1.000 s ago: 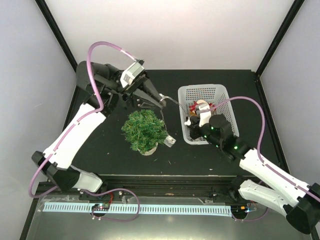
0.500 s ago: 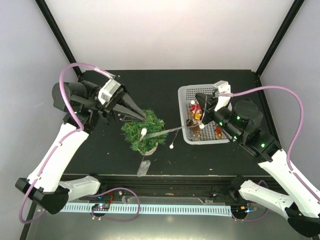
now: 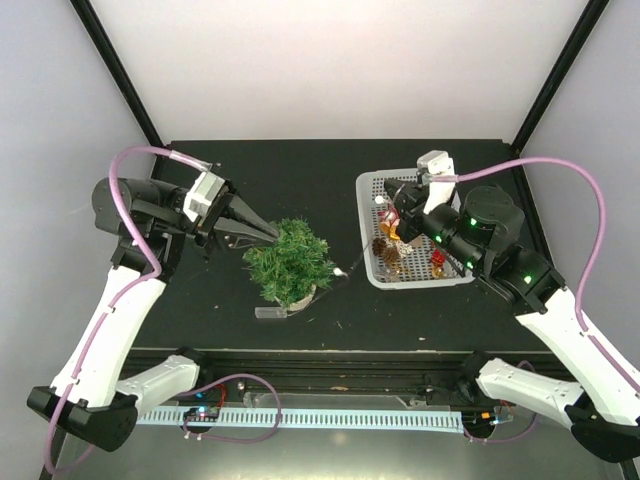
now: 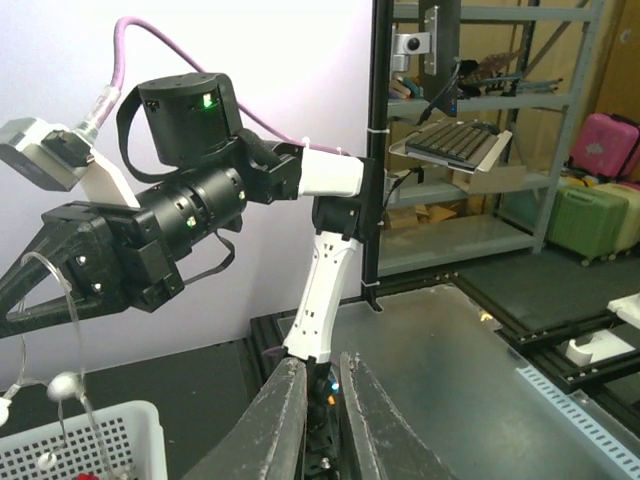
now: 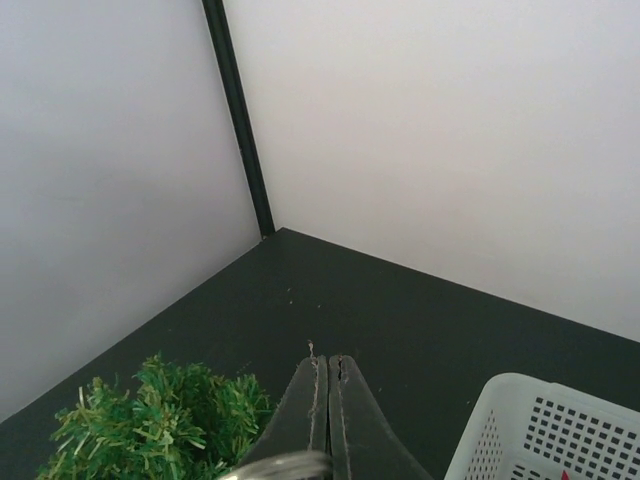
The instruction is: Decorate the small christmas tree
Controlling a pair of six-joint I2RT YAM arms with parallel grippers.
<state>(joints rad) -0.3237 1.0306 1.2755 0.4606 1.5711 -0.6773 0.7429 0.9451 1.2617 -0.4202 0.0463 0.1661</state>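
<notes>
Here the right gripper (image 5: 328, 375) is closed, seemingly on a beaded string (image 4: 65, 383), above the white basket (image 3: 440, 178). The left gripper (image 4: 320, 372), slightly parted, is held much higher than the small christmas tree (image 3: 290, 260) mid-table; draping the string is required next.

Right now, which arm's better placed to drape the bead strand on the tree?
Right, likely: right end effector is shut, apparently on the bead strand over the basket, and the strand trails to the tree. The left end effector is much higher than the tree, slightly open, empty.
</notes>
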